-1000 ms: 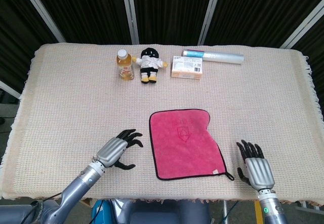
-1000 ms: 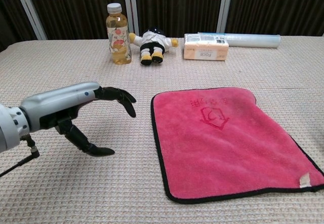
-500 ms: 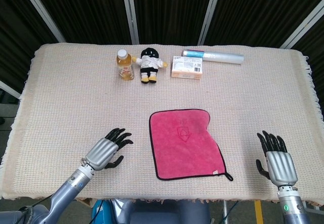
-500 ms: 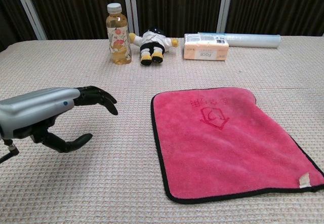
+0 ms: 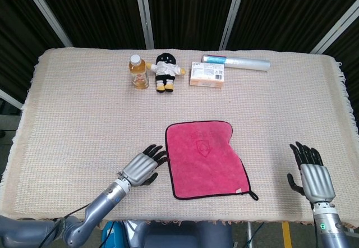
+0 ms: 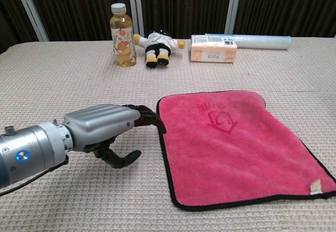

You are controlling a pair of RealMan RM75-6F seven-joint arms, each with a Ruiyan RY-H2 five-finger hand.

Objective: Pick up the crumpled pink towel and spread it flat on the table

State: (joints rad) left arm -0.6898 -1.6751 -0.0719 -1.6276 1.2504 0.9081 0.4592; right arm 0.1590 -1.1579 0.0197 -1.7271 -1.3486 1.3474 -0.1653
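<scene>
Left hand is seen palm-down just left of the flat pink black-edged towel, fingers spread, tips at towel's left edge, nothing held. Towel lies spread on the beige woven table cover, near front edge. Right hand is well right of towel, fingers apart, empty.

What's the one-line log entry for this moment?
pink towel: spread flat on table | left hand: open, fingertips at towel's left edge | right hand: open, apart from towel, holding nothing
</scene>
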